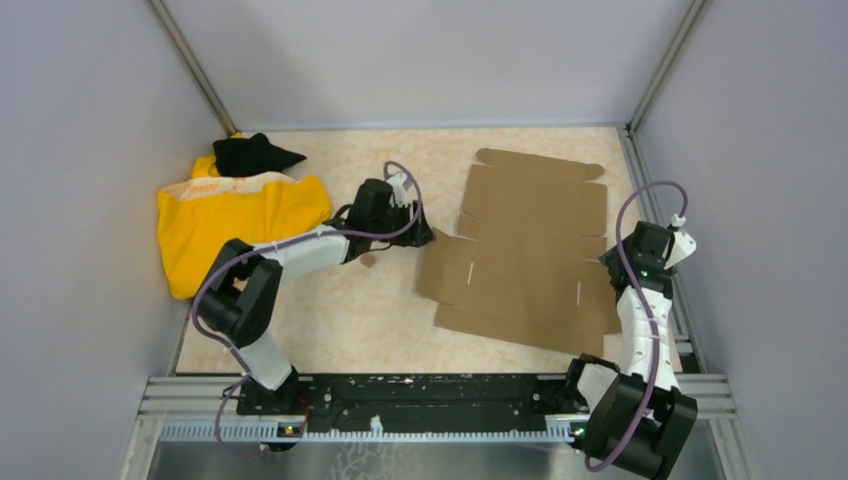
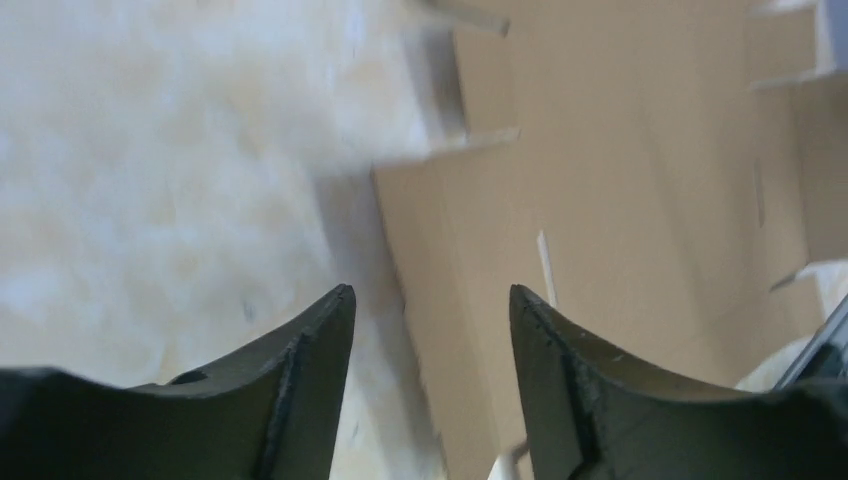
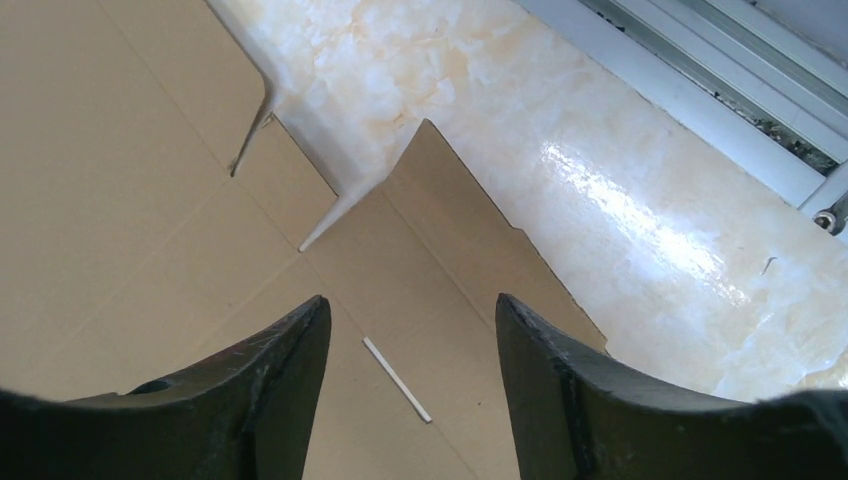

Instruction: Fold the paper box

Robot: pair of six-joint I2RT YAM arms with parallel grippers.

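The paper box (image 1: 525, 255) lies flat and unfolded on the marble-patterned table as a brown die-cut sheet with flaps and slots. My left gripper (image 1: 420, 235) hangs low at the sheet's left edge. In the left wrist view the left gripper (image 2: 432, 295) is open, and the edge of the paper box (image 2: 620, 200) runs between its fingers. My right gripper (image 1: 615, 262) is over the sheet's right side. In the right wrist view the right gripper (image 3: 412, 305) is open above the paper box (image 3: 120, 180), with a narrow white slot (image 3: 397, 379) below the gap.
A yellow cloth (image 1: 240, 225) with a black cloth (image 1: 250, 153) on it lies at the back left. A tiny brown scrap (image 1: 368, 260) sits under the left arm. Grey walls enclose the table. A metal rail (image 3: 700, 80) borders its right side.
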